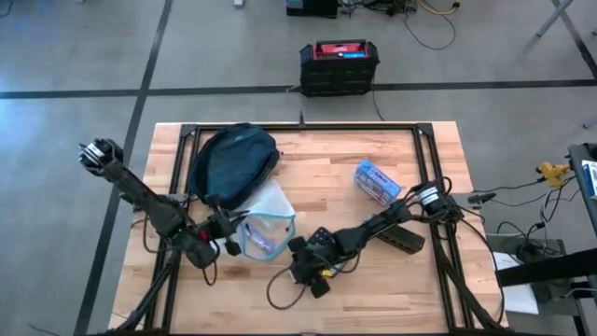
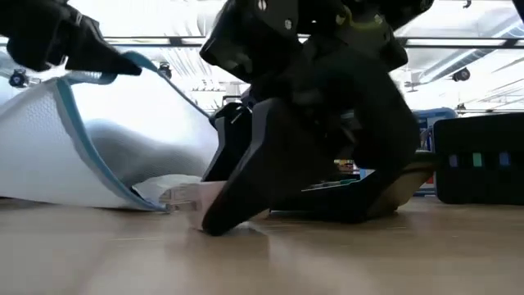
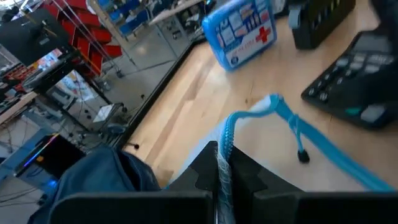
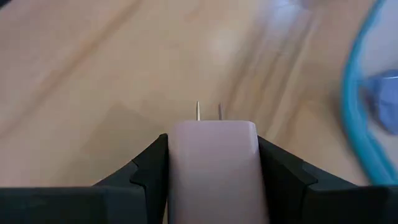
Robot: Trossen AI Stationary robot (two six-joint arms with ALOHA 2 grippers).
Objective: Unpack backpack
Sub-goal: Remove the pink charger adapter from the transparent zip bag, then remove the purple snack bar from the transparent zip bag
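The dark navy backpack (image 1: 233, 163) lies at the table's far left, resting on its side. Just in front of it is a clear zip bag (image 1: 266, 224) with a blue zipper edge. My left gripper (image 1: 227, 233) is shut on that edge (image 3: 221, 155), and the bag's lower part rests on the table (image 2: 98, 176). My right gripper (image 1: 308, 271), near the table's front middle, is shut on a pale wall charger (image 4: 211, 155). The charger's two prongs (image 4: 208, 112) point away from the fingers. My left gripper pinches the clear bag's zipper edge (image 3: 222, 146) between its two fingers, which reach almost level from the table's left. That edge is lifted, and the bag slopes down from it to the tabletop (image 2: 155, 201). My right gripper pinches the charger's two opposite side faces (image 4: 177, 168) between its fingers, which slant down mainly toward the table's left. The prong end sticks out past the fingertips, low over the wood (image 2: 206, 211). I cannot tell whether it touches the table.
A blue first-aid pouch (image 1: 376, 182) lies at the far right of the table. A black keypad device (image 3: 354, 81) and a dark bar (image 1: 403, 239) lie by the right arm. A black box with a red top (image 1: 339, 65) stands on the floor beyond the table.
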